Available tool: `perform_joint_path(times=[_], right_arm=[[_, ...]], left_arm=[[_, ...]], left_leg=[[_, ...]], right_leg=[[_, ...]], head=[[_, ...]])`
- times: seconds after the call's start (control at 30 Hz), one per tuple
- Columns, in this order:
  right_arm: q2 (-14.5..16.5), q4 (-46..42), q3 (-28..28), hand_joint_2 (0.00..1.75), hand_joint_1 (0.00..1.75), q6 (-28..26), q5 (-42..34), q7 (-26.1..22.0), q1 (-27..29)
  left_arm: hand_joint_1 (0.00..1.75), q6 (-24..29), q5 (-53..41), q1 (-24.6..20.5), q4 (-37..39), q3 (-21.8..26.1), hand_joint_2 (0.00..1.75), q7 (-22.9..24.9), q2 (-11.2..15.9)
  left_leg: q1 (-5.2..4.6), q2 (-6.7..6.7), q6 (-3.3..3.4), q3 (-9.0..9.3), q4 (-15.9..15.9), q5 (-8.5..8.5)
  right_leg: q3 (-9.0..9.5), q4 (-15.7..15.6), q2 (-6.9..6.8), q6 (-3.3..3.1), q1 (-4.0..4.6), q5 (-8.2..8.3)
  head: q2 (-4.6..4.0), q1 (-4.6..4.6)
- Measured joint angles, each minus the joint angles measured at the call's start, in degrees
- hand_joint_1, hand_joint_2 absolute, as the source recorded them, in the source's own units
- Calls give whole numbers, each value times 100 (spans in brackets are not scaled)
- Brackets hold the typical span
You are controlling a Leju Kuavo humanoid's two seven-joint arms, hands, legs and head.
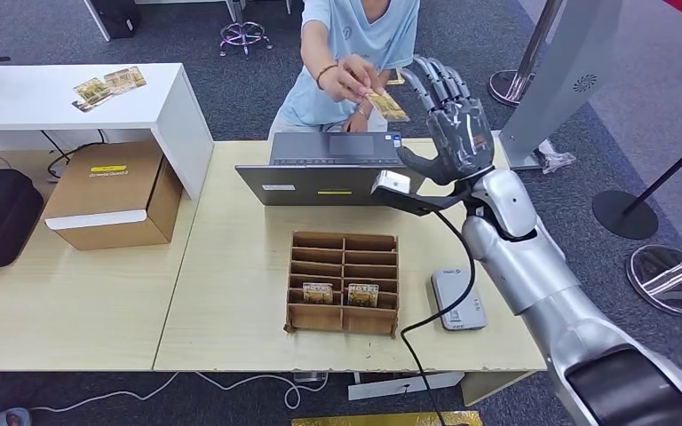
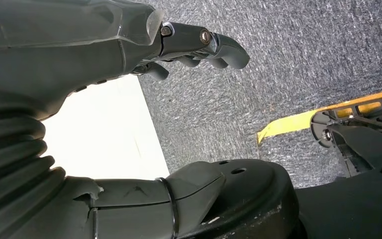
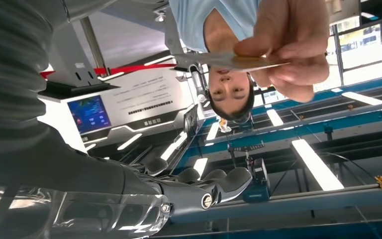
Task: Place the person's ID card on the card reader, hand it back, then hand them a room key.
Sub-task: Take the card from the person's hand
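Barely started: person's hand (image 1: 348, 78) holds the ID card (image 1: 386, 106) just beside the right hand (image 1: 455, 124), fingers (image 1: 435, 75) apart, holding nothing. Card reader (image 1: 457, 299) and room key untouched.

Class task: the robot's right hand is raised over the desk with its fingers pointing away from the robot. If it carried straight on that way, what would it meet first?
Probably the card that the person's hand holds out, just ahead of the right hand. Depth is unclear.
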Motion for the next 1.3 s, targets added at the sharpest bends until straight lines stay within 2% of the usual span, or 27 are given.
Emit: perform_joint_path(times=[0.4, 0.47, 0.5, 0.6, 0.63, 0.7, 0.77, 1.3], right_arm=[[528, 942, 75, 175, 0, -37, 302, 166, -732], [573, 1025, 75, 175, 7, -63, 290, 161, -766], [586, 1060, 74, 175, 33, -80, 283, 157, -774], [603, 1149, 67, 175, 142, -133, 252, 124, -782], [604, 1176, 63, 175, 158, -151, 234, 112, -783], [604, 1226, 49, 175, 169, -200, 191, 83, -783], [603, 1268, 21, 175, 175, -271, 158, 52, -782], [756, 1496, -145, 175, 175, -490, 32, -45, -876]], left_arm=[[0, -78, -36, -43, 0, -25, 175, 109, 2], [0, -78, -35, -43, 0, -25, 175, 109, 2], [0, -78, -34, -43, 0, -25, 175, 109, 2], [0, -78, -34, -42, 0, -25, 175, 109, 2], [0, -78, -34, -42, 0, -25, 175, 109, 2], [0, -78, -36, -42, 0, -26, 175, 109, 2], [0, -78, -38, -41, 0, -26, 175, 109, 2], [0, -88, -81, -93, 2, -67, 175, 320, -3]], left_leg=[[-1, -4, 1, 0, 1, 1], [-1, -4, 1, 0, 1, 1], [-1, -4, 1, 0, 1, 1], [-1, -4, 1, 0, 1, 1], [-1, -4, 1, 0, 1, 1], [-1, -4, 1, 0, 1, 1], [-1, -4, 1, 0, 1, 1], [0, -3, 0, 1, 1, 2]], right_leg=[[0, -1, -2, 0, -1, 0], [0, -1, -2, 0, -1, 0], [0, -1, -2, 0, -1, 0], [0, -1, -2, 0, -1, 0], [0, -1, -2, 0, -1, 0], [0, -1, -2, 0, -1, 0], [0, -1, -2, 0, -1, 1], [1, 0, -1, 0, -1, 1]], head=[[0, 1], [0, 0], [0, 1], [0, 1], [0, 0], [0, 0], [0, 0], [0, 0]])
